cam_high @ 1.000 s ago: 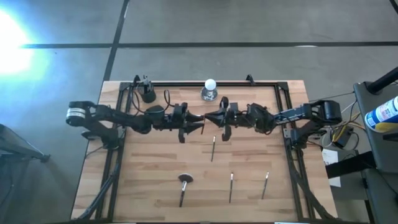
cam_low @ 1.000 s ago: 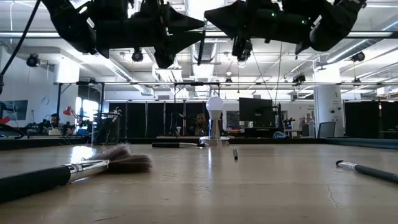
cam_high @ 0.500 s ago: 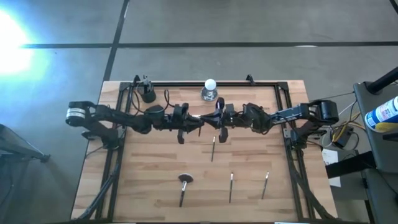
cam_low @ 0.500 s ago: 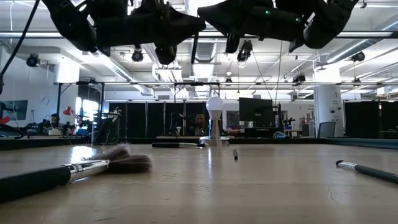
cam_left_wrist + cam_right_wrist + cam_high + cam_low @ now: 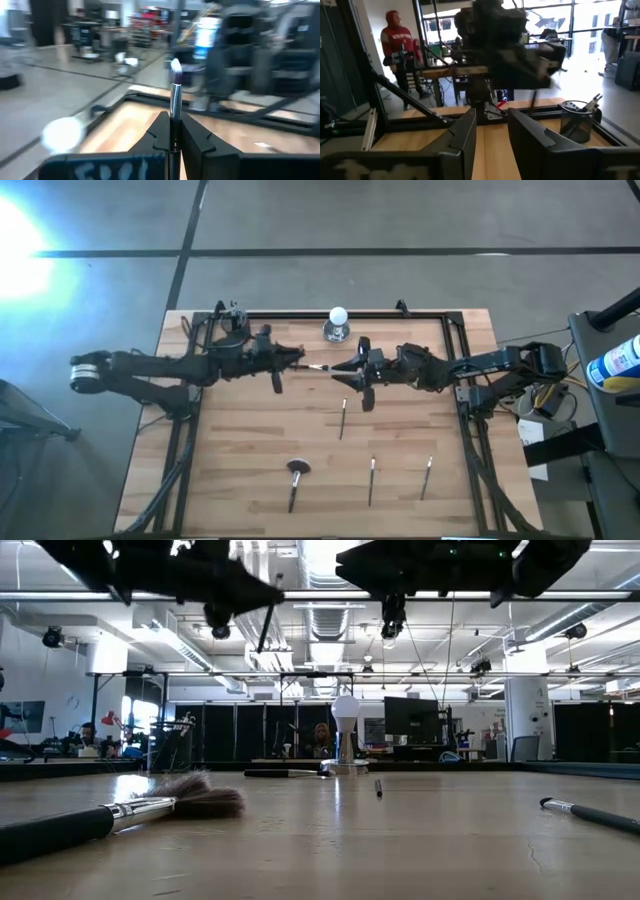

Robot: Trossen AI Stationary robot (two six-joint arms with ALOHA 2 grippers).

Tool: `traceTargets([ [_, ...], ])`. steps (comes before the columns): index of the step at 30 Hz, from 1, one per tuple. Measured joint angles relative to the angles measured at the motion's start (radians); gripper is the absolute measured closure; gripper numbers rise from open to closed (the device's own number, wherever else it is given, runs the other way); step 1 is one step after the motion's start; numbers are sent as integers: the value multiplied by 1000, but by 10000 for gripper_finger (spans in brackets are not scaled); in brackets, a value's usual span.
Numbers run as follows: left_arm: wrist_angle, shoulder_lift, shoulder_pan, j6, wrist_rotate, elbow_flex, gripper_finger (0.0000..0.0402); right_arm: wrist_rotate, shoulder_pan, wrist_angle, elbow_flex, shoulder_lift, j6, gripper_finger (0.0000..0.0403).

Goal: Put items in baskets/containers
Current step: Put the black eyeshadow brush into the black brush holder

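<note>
Now the left pincer (image 5: pixel 298 360), clamped on a makeup brush (image 5: pixel 175 95) above the surface (image 5: pixel 250 470), should carry it level to the black cup (image 5: pixel 576 120) at the back-left corner; the right pincer (image 5: pixel 340 370) hangs apart, empty.

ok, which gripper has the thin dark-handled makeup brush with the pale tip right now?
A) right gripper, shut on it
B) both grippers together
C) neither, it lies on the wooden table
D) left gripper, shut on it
D: in the left wrist view the left gripper is shut on the thin dark-handled makeup brush, whose pale tip points forward, while the right gripper stands open with nothing between its fingers.
</note>
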Motion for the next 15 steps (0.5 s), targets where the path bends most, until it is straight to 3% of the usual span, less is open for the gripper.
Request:
traceTargets([
  [6,105,-9,205,-22,-4,-122,384,0,0,1,-22,-4,-28,326],
  [15,132,-44,568,-7,-44,-189,384,1,0,2,-36,2,-35,381],
])
